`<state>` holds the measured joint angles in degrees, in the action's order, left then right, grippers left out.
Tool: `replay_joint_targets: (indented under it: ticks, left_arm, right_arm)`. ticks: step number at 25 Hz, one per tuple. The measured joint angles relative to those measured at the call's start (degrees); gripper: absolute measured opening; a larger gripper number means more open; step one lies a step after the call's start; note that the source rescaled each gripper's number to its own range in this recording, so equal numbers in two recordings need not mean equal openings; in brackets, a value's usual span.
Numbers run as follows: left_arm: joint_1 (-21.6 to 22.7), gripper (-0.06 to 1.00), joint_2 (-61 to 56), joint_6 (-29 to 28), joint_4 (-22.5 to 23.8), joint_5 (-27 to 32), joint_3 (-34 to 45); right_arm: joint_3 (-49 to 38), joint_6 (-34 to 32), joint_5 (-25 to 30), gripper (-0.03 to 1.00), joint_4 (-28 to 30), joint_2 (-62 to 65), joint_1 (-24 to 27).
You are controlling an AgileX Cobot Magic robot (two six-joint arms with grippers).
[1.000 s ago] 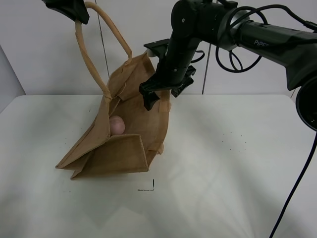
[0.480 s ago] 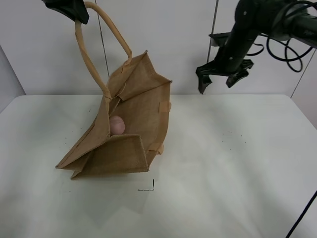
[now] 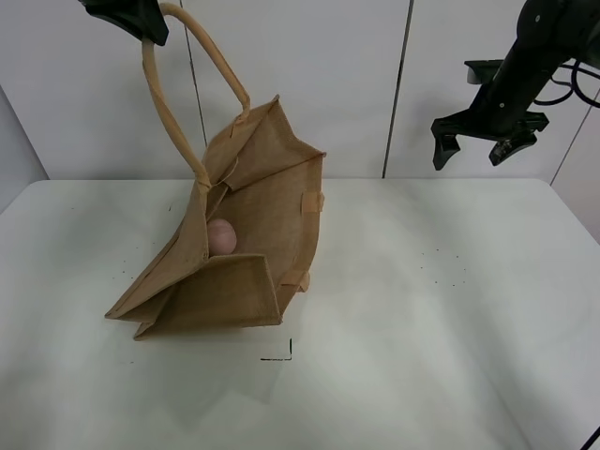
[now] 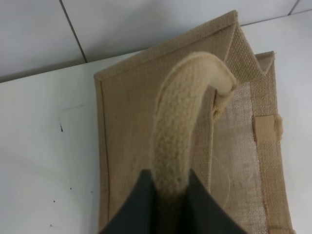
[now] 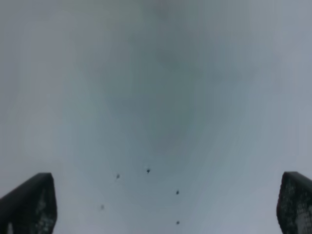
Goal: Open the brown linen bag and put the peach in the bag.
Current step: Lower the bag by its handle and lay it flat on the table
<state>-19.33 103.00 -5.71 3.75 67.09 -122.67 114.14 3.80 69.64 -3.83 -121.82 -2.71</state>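
White desk (image 3: 422, 309) against pale wall panels, dotted with a few dark specks and a small corner mark. Brown linen bag (image 3: 253, 216) on the left half, base on the desk, leaning, mouth pulled wide. Peach (image 3: 221, 236) inside the bag, low against the inner wall, visible through the opening.

Left claw (image 3: 150, 30) up high at the top left of the overhead view, clamped on one beige handle (image 3: 169, 112), drawing that loop taut and holding the mouth open. From the left wrist: loop pinched between dark fingers (image 4: 131, 214).

Right claw (image 3: 473, 150) high above the right side of the desk, well apart from the bag, parted wide, nothing held. From the right wrist: only bare desk between the two tips. Right arm raised, wrist pointing downward.

Judged from this: placing step done, task near its end. Next move probably calls for lowering the left arm gently, then letting go of the handle, taking care not to tip the bag and roll the peach out.
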Motion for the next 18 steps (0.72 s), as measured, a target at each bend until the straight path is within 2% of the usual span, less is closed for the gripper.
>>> replay_joint_targets:
  ticks: [5, 18]
  left_arm:
    - [0.00, 0.00, 0.00, 0.00, 0.00, 0.00, 0.00]
    - [0.00, 0.00, 0.00, 0.00, 0.00, 0.00, 0.00]
  right_arm:
    - [-13.89, 0.00, -0.05, 1.00, 0.00, 11.89, 0.00]
    - [-64.03, 0.00, 0.06, 1.00, 0.23, 55.21, 0.00]
